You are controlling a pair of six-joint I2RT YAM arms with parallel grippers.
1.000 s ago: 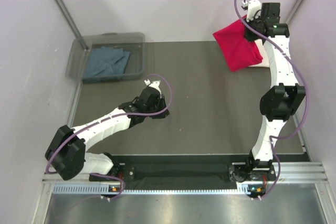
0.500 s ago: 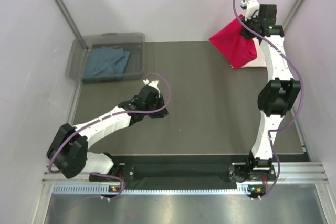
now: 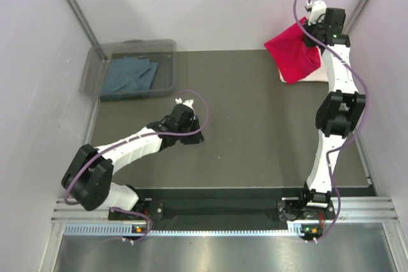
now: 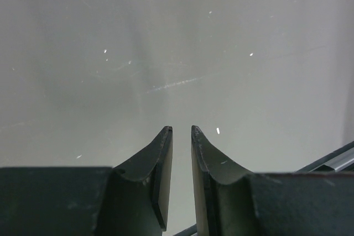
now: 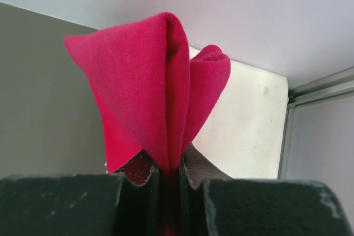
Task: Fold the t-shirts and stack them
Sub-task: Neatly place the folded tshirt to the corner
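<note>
The bright red t-shirt (image 3: pixel 293 54) hangs folded from my right gripper (image 3: pixel 317 32), which is shut on its edge at the far right corner. In the right wrist view the red cloth (image 5: pixel 149 81) is pinched between the jaws of the right gripper (image 5: pixel 170 165). It hangs over the cream-white folded shirt (image 5: pixel 249 120), whose edge shows under the red one (image 3: pixel 313 78). The slate blue-grey shirt (image 3: pixel 131 74) lies crumpled in the clear bin. My left gripper (image 3: pixel 191 128) rests low over the mat at mid-left. Its jaws (image 4: pixel 181 130) are nearly together and empty.
The clear plastic bin (image 3: pixel 166 49) stands at the far left corner of the dark mat (image 3: pixel 255 132). White walls close the back and sides, and a metal rail (image 3: pixel 223 221) runs along the near edge by the arm bases.
My right gripper has moved back and to the right, carrying the red shirt over the cream-white one. The left arm has barely moved.
</note>
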